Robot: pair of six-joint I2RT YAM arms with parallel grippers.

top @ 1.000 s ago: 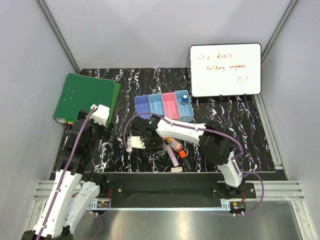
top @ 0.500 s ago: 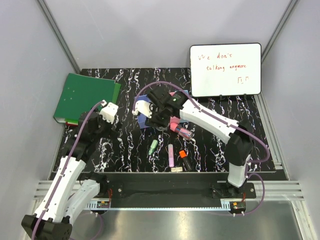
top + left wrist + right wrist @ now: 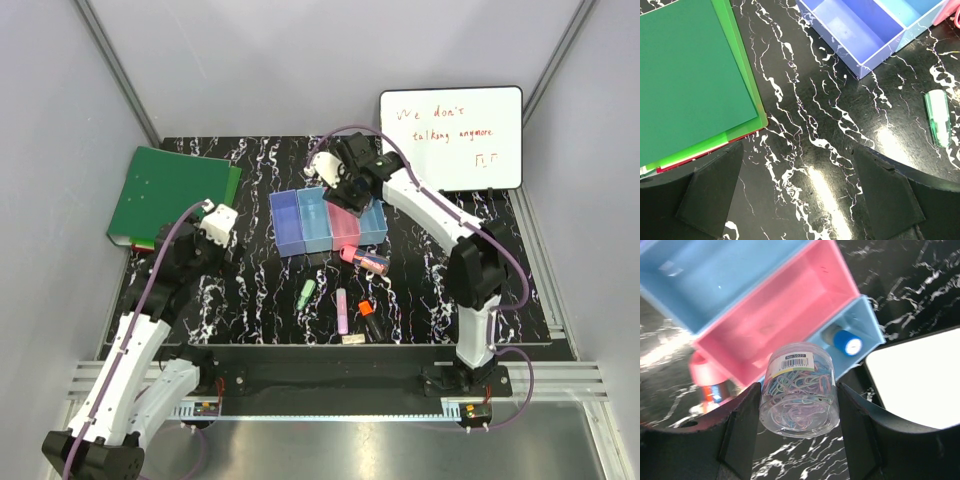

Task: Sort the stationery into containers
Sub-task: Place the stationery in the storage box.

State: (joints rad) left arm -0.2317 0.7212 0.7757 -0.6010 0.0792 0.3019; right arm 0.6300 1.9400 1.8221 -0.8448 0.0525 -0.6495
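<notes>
My right claw (image 3: 798, 412) pinches the jar (image 3: 797, 382) by its smooth, rigid, probably slippery sides over the pink bin (image 3: 780, 315).

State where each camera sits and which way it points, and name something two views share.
Top external: above and behind, looking down at the table; left arm and right arm show.
Left wrist: on the left gripper, aimed down between green binder and blue bin; its open fingers show.
Right wrist: over the pink bin; its fingers grip the clear jar.
Shared: top and left wrist show the green highlighter.
</notes>
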